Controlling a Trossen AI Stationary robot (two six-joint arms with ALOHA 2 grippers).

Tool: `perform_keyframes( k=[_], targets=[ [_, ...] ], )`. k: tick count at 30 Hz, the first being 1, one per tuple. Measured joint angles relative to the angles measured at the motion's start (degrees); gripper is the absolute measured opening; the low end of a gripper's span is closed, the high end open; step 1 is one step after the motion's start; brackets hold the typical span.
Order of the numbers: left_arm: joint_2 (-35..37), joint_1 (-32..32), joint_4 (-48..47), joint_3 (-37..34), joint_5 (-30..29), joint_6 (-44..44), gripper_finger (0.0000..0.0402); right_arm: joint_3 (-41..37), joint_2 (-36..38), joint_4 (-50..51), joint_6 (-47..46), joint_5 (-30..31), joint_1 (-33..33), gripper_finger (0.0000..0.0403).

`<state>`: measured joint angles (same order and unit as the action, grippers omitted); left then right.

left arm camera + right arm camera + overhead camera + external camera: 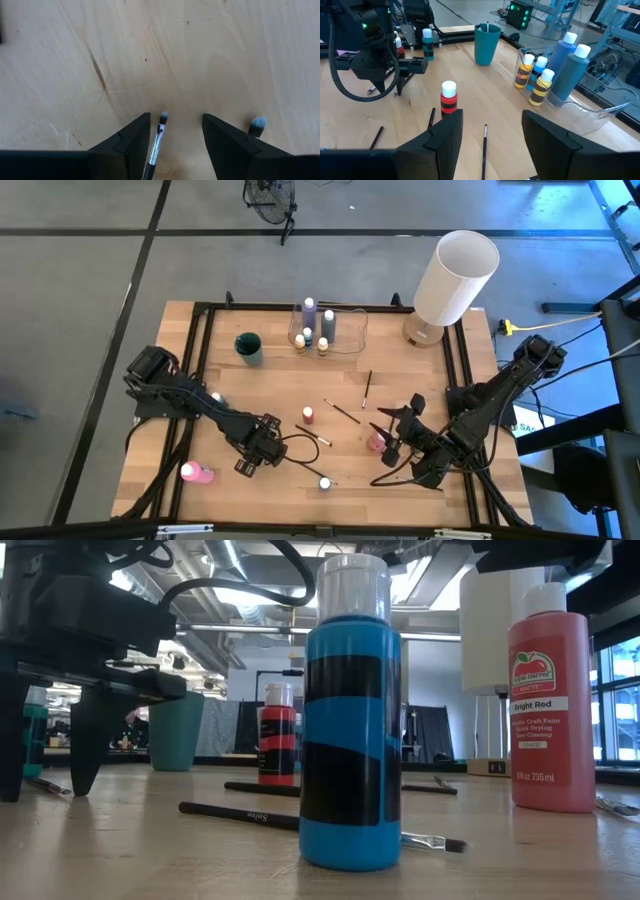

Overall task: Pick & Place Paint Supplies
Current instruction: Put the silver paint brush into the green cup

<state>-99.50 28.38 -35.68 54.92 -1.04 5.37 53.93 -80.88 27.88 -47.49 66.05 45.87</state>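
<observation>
My left gripper points down at the table, open. Its fingers stand on either side of a thin dark-handled paintbrush lying flat; whether they touch it, I cannot tell. A second brush tip lies just outside one finger. My right gripper hovers open over the right half, beside an upright bright red bottle that its wrist view does not show. A small red bottle stands ahead of it. A blue bottle stands near the table's near edge. A pink bottle stands upright.
A teal cup and a clear container holding several bottles stand at the far side. The large white cylinder stands at the far right. More brushes lie in the middle. A black frame borders the table.
</observation>
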Motion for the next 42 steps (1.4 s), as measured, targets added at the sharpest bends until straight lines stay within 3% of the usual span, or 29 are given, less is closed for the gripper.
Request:
perform_keyframes(
  k=[10,18,35,42],
  targets=[
    [-0.04,0.02,-0.23,0.11,-0.19,-0.15,0.0062,-0.01,0.0,0.04,-0.01,-1.78,0.0,0.0206],
    [-0.04,0.02,-0.98,0.11,-0.89,-4.04,0.0007,-0.01,0.0,-0.5,0.0,-2.07,0.0,0.0206],
    [-0.18,2.38,-0.55,0.38,-8.48,-10.22,0.0002,-0.02,0.01,-1.29,0.42,-2.41,0.0,0.0206],
    [-0.06,2.29,-5.55,4.96,-15.41,-13.38,0.0002,0.0,0.02,-1.31,0.42,-2.4,0.0,0.0206]
  ],
)
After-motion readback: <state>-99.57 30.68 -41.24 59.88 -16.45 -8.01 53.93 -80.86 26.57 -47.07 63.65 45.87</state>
